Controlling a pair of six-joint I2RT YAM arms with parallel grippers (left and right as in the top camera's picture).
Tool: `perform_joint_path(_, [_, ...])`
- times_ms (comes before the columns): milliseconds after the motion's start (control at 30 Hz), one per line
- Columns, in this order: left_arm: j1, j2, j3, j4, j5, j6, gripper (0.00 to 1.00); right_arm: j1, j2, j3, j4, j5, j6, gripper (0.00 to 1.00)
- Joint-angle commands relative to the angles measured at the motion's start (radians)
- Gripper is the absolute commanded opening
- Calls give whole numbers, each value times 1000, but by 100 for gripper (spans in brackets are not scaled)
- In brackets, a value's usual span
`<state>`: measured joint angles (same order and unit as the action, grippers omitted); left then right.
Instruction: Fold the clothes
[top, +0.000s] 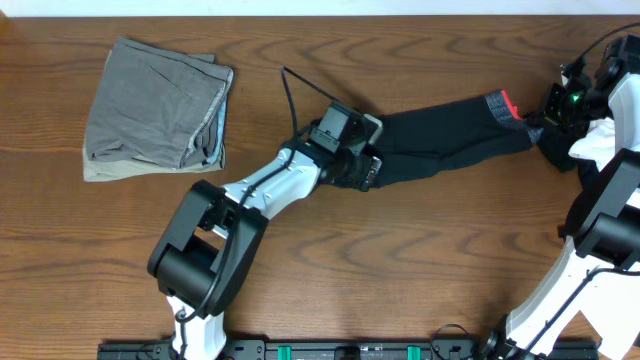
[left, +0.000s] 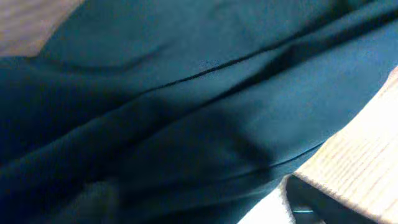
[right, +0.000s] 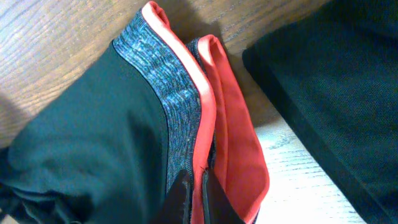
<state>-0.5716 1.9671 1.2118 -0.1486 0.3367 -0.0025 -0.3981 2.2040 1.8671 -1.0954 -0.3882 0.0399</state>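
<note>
A long black garment lies stretched across the middle of the wooden table, its red-and-grey end band at the right. My left gripper sits on its left end; in the left wrist view black cloth fills the picture and a fingertip shows at the bottom right. My right gripper is at the band end. In the right wrist view its fingers are shut on the red edge of the band.
A folded grey garment lies at the back left. A white piece and more dark cloth lie by the right arm at the table's right edge. A black cable trails behind the left wrist.
</note>
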Motion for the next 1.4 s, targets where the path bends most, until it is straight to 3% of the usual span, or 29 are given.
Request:
perform_joint_path(0, [4,-23,13,34,-2,-13,99,3,-1,18,2,-4,-20,1])
perform_joint_path(233, [6,-23,13,148,-18,-29,99,6,-1,18,-2,-4,-31,1])
perform_joint_path(467, [3,-22,13,148,-76,-161,100,6,-1,18,-5,-4,-30,1])
perform_joint_path(900, [-27,81,13,225,-117,-198,98,9,-1,18,-13,-5,-30,1])
perform_joint_path(967, [-27,88,13,224,-117,-198,94,10,-1,18,-16,-5,-30,1])
perform_joint_path(1367, [-27,90,16,16,-267,-177,34,10,-1,18,-21,-5,-30,1])
